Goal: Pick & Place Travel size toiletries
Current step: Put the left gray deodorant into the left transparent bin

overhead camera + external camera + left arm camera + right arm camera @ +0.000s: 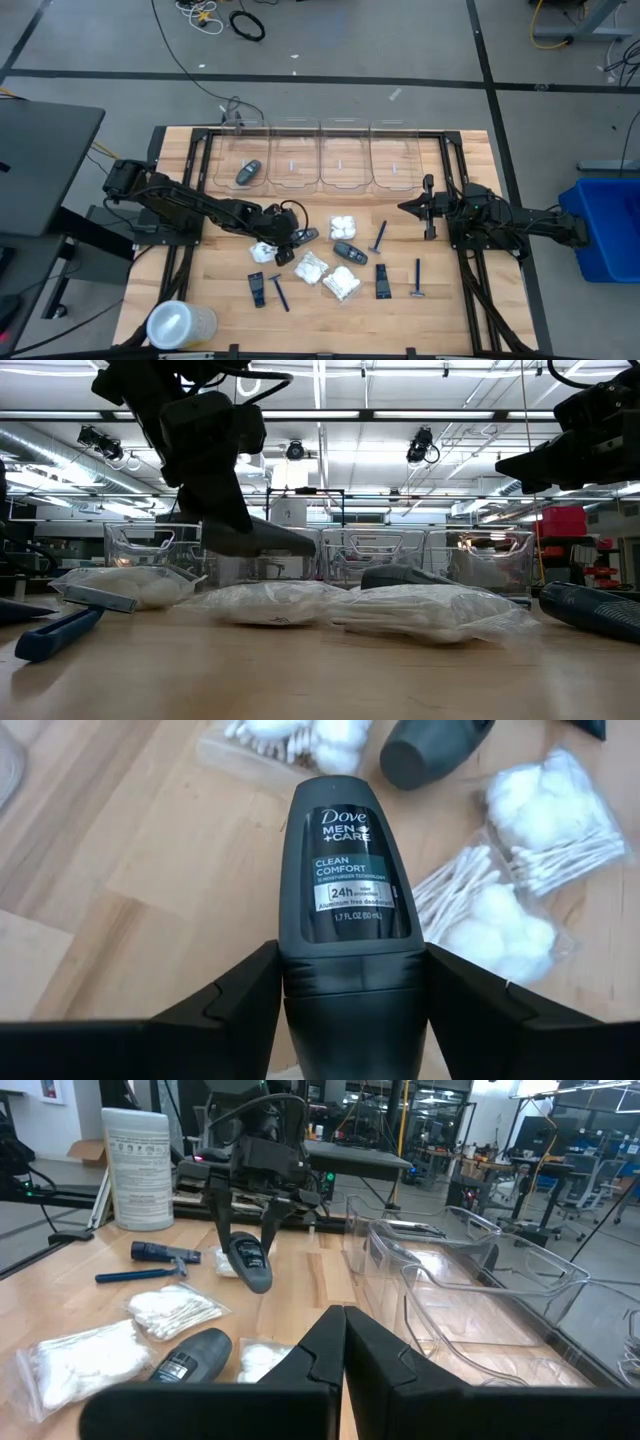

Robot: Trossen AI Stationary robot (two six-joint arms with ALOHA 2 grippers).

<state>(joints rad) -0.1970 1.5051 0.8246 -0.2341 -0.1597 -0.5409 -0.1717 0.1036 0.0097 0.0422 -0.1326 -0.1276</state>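
My left gripper (297,238) (352,965) is over the middle of the table, shut on a dark grey oval deodorant case (350,850) (258,538). Another grey case (349,250) lies on the table, and a third (248,172) lies in the leftmost clear bin. White crinkly packets (311,267) (344,224), black tubes (257,289) (383,281) and blue razors (379,236) (417,278) lie around them. My right gripper (405,207) (342,1342) hovers shut near the bins, right of centre, touching nothing. My left gripper pinches the grey case between its two fingers (245,995) at one end (350,982), on its narrow sides. The fingers slant down from the table's left and lie along the case. The case is lifted clear of the table, its labelled end (252,1270) tilted downward beyond the fingertips.
Several clear bins (342,158) stand in a row along the far side. A large translucent round container (180,325) lies at the near left corner. The black frame rails (445,170) run along the table's sides. Bare wood shows at the near right.
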